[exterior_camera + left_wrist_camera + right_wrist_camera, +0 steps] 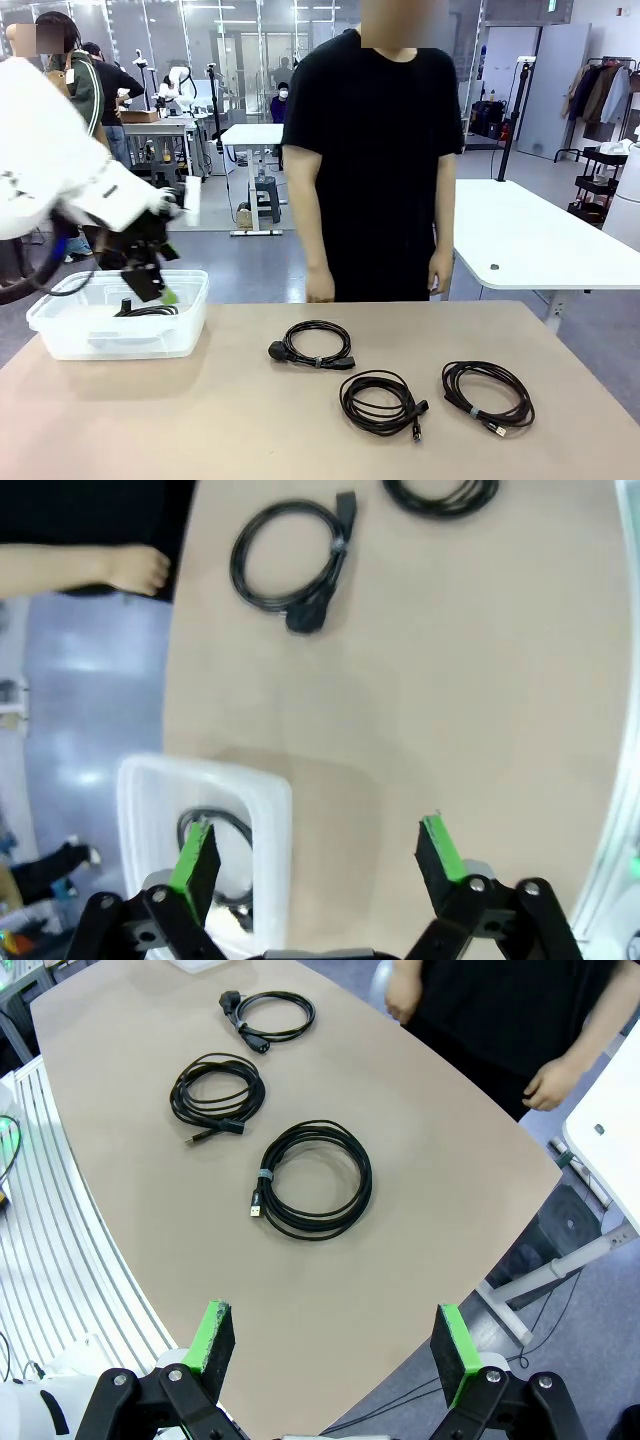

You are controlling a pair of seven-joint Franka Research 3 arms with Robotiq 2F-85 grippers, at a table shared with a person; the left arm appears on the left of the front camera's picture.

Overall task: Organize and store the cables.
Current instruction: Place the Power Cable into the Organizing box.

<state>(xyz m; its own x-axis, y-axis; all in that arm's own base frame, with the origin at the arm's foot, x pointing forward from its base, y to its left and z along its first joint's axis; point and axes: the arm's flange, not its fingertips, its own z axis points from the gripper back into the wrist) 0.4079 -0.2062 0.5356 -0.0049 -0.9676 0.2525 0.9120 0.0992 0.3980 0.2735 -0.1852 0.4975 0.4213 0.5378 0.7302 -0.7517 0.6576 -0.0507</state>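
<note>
Cables (380,402) lie in two places on the tan table (200,435). At far left a black coil (150,310) rests inside a clear plastic bin (60,340). The left gripper (315,830) hangs over the bin's table-side edge, its green-padded fingers spread wide and holding nothing. To the right, three more coils sit on the bare tabletop, apart from one another. A plug-ended coil (315,345) lies nearest the person (375,150) standing at the far edge, hands down by the table. A second coil (380,415) lies closer to the robot's side. A third coil (488,395), wearing a pale tie band (472,410), lies farthest right. The right gripper (333,1310), seen from its wrist camera, hovers high above that end of the table, its fingers likewise wide apart and empty.
</note>
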